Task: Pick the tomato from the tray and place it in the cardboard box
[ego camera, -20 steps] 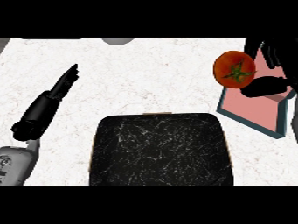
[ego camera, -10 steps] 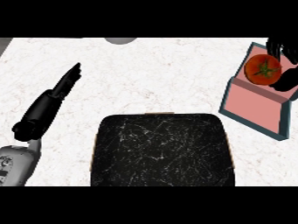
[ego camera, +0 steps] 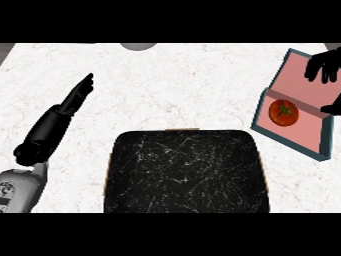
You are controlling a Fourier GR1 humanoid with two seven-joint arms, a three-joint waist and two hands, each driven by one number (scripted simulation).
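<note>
A red tomato (ego camera: 284,112) lies inside the pink-lined cardboard box (ego camera: 300,137) with teal sides at the right of the counter. My right hand (ego camera: 337,70) hovers over the box's far right corner, fingers relaxed and apart, holding nothing; its thumb shows lower at the edge. The tomato sits clear of the hand. The black tray (ego camera: 185,172) rests at the front middle with nothing on it. My left hand (ego camera: 71,102) is held edge-on above the counter at the left, fingers straight and pointing away.
A grey round object (ego camera: 137,46) is cut off at the counter's far edge. White marbled counter stretches between the tray and the box. The counter's left edge shows at the far left, well away from my left forearm.
My right hand carried the tomato rightward over the box, let it go and drew back to the right edge. The tomato now rests in the box. My left hand stayed put.
</note>
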